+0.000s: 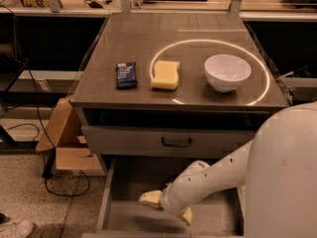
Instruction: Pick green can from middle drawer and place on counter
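The middle drawer [115, 217] is pulled open below the counter [148, 38], and part of its bare grey floor shows. My white arm reaches down into it from the right. My gripper [167, 208] hangs low over the drawer floor, left of centre. The green can is mostly hidden; only a small part of it shows in the drawer, behind my gripper.
On the counter lie a dark blue snack packet [126, 75], a yellow sponge [165, 75] and a white bowl [227, 72]. A shut drawer front with a dark handle [176, 143] sits above the open drawer. A cardboard box [64, 143] and cables lie on the floor at left.
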You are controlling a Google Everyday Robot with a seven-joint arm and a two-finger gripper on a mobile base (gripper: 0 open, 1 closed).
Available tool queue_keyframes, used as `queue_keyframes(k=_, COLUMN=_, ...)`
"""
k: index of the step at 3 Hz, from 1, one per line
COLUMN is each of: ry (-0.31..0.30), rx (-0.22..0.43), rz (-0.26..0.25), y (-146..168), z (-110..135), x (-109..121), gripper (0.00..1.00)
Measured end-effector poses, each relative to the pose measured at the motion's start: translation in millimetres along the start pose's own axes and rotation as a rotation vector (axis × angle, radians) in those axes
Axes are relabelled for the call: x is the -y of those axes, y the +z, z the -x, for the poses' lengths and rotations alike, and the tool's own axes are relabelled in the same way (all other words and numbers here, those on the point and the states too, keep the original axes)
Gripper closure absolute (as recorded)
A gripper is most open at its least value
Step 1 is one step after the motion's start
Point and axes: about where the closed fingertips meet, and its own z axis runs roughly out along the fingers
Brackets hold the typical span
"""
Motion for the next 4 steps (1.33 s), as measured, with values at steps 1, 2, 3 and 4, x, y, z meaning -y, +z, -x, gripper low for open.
queue_keyframes(k=1, ry=-0.008, rx=0.001, rz=-0.005, y=8.1, z=6.1, x=-8.5, gripper=0.00)
queue_keyframes(k=2, ry=0.029, rx=0.006, rz=0.000, y=24.6, z=31.2, x=-28.5, gripper=0.00)
queue_keyframes(k=3, ry=0.010, rx=0.003, rz=0.003, y=25.1, z=30.4, x=-28.9, gripper=0.00)
queue_keyframes(k=4, ry=0.070, rx=0.051, rz=0.037, y=16.3, z=50.7, x=-26.3, gripper=0.00)
